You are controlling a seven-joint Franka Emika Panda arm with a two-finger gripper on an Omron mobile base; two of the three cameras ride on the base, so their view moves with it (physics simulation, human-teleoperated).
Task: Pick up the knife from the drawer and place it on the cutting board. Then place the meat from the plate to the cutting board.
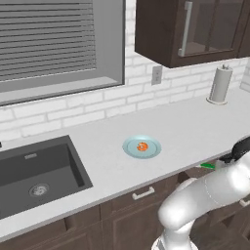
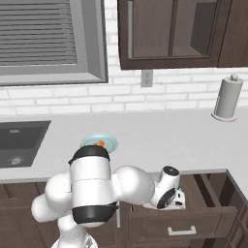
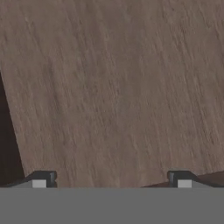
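Meat [image 1: 142, 147]: small orange-red lump, seen centred on the pale teal plate [image 1: 131, 147] upon the grey counter [image 1: 185, 127]. Knife [image 1: 207, 166]: green handle glimpsed at the drawer [image 2: 213, 213]. Gripper [image 3: 111, 179]: fingers spread, nothing held, over brown wood.

No readable text, labels, brands or numbers showed anywhere. The paper towel roll [image 1: 218, 84], the wall outlet [image 1: 156, 74] and the cabinet fronts were all blank. The drawer wood in the hand view carried only grain.
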